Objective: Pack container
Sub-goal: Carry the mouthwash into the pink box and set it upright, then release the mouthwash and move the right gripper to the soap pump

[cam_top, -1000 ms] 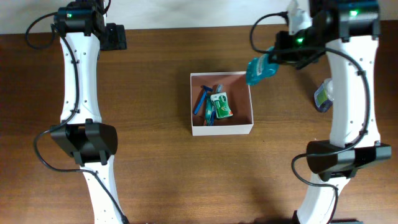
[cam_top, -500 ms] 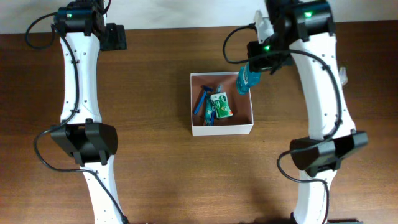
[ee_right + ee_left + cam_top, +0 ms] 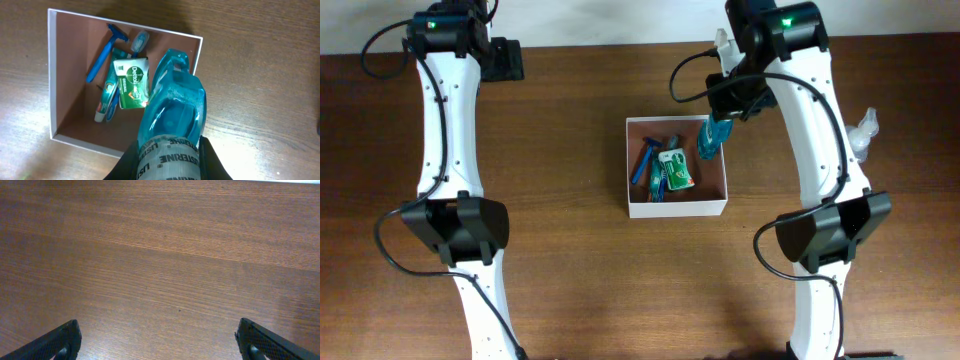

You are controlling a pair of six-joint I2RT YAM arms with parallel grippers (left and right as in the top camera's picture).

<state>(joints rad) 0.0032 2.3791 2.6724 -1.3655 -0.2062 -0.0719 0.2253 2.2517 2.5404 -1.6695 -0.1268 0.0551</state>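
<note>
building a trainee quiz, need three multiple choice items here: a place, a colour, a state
1. Where is the blue bottle?
A) above the container's rim, in the right gripper
B) flat on the container's floor
C) upright on a shelf

2. What colour is the soap pack?
A) red
B) green
C) yellow

3. How is the left gripper?
A) shut on the soap pack
B) shut on the bottle
C) open, holding nothing

Answers: 1 A, the right wrist view shows it clamped above the wall; 2 B, its wrapper is green; 3 C, it stands wide open over bare table.
</note>
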